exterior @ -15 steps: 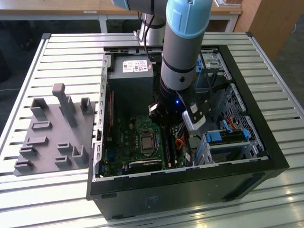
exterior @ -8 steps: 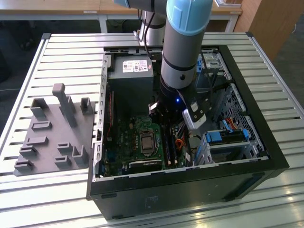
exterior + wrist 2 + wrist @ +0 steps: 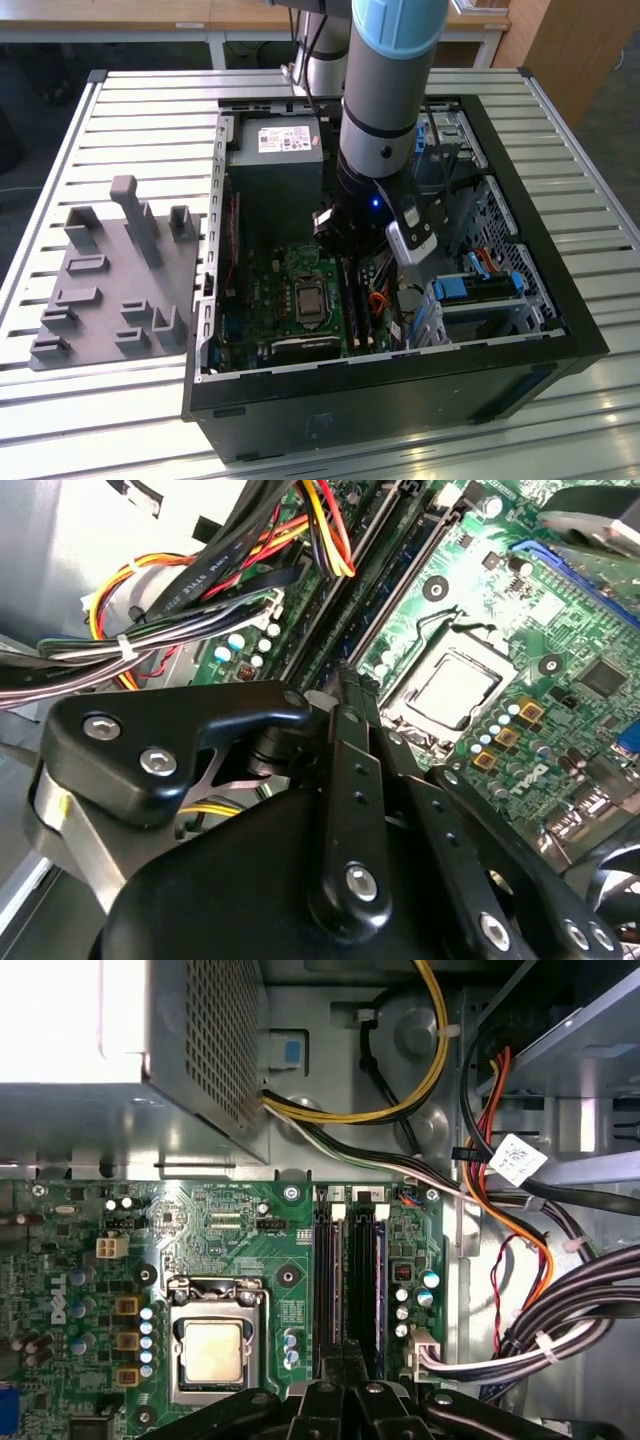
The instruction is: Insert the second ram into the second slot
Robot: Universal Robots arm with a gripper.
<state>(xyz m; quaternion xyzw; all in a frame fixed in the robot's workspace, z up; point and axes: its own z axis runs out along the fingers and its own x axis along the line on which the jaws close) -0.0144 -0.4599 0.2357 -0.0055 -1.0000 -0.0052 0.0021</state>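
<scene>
We see the tool (image 3: 345, 1360) low in the first wrist view, its black fingers (image 3: 352, 1352) drawn together over the memory slots (image 3: 350, 1280), right of the CPU socket (image 3: 213, 1345). Whether they pinch anything, we cannot tell. The second ram (image 3: 378, 1290), a dark blue stick, stands on edge in the slots directly ahead of the fingertips, its long axis running up the frame away from the tool. In the exterior view the arm (image 3: 385, 110) reaches into the open computer case (image 3: 560, 330) on the slatted worktop (image 3: 130, 130).
</scene>
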